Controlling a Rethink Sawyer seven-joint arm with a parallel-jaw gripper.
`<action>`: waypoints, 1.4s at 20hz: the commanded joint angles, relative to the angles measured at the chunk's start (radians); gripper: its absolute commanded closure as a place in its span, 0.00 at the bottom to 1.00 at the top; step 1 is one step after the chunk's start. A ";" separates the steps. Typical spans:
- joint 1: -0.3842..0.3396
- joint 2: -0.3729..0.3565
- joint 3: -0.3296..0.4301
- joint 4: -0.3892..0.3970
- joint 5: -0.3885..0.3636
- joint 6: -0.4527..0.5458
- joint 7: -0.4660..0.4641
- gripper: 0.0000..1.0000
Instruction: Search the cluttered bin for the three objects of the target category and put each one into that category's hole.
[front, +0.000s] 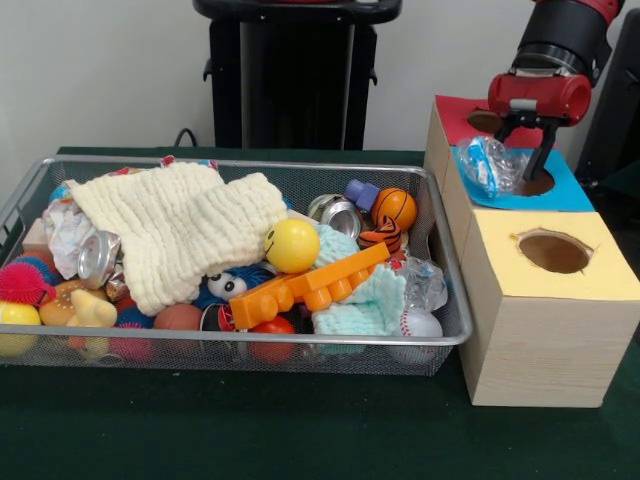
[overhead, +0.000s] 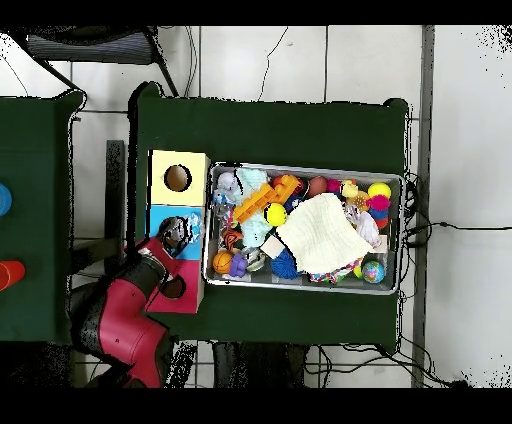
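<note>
My gripper (front: 523, 152) hangs over the light-blue-topped hole (front: 538, 184), its black fingers spread apart. A crumpled see-through plastic piece (front: 489, 165) lies on the blue top at the hole's left edge, beside the left finger. In the overhead view the gripper (overhead: 172, 236) covers the hole in the blue top (overhead: 193, 217). The wire-mesh bin (front: 300, 340) holds another clear plastic piece (front: 426, 284) near its right wall and a crumpled whitish one (front: 66, 228) at its left, partly under the cloth. The bin also shows in the overhead view (overhead: 305, 288).
The red-topped hole (front: 484, 121) lies behind the blue one, the yellow-topped hole (front: 554, 251) in front. The bin holds a cream cloth (front: 170, 232), silver cans (front: 98, 257), a yellow ball (front: 292, 245), an orange brick (front: 305, 285) and several balls.
</note>
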 joint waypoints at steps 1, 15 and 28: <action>-0.045 0.007 0.053 -0.075 -0.054 0.104 0.020 0.00; -0.059 0.008 0.075 -0.080 -0.075 0.116 0.046 0.00; -0.015 0.022 0.076 -0.073 -0.024 0.187 0.079 0.00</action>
